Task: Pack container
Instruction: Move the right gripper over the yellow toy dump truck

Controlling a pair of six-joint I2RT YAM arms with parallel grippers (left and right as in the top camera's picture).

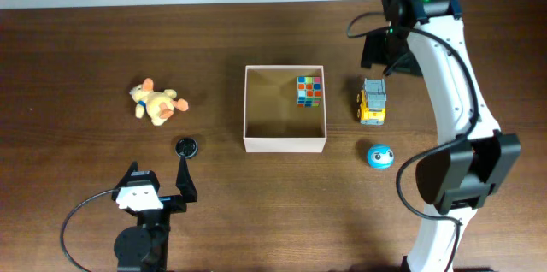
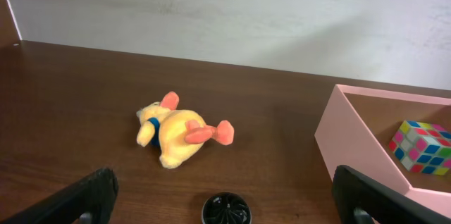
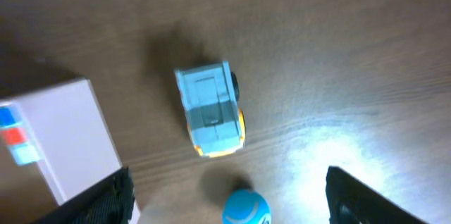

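The container [image 1: 285,144] is a shallow square box, white outside and tan inside, at the table's middle. A colourful puzzle cube [image 1: 308,91] lies in its far right corner; both show in the left wrist view, container [image 2: 349,146] and cube [image 2: 421,146]. A yellow-and-grey toy truck [image 1: 372,102] and a blue ball [image 1: 379,156] lie right of the container. My right gripper [image 3: 229,199] is open high above the truck [image 3: 211,110] and ball [image 3: 246,208]. A yellow plush duck [image 1: 155,102] lies at the left. My left gripper [image 1: 158,178] is open, near a black round disc [image 1: 186,146].
The white wall runs along the table's far edge [image 2: 225,65]. The container's corner [image 3: 63,139] shows at the left of the right wrist view. The duck [image 2: 180,129] and disc [image 2: 225,210] lie ahead of the left fingers.
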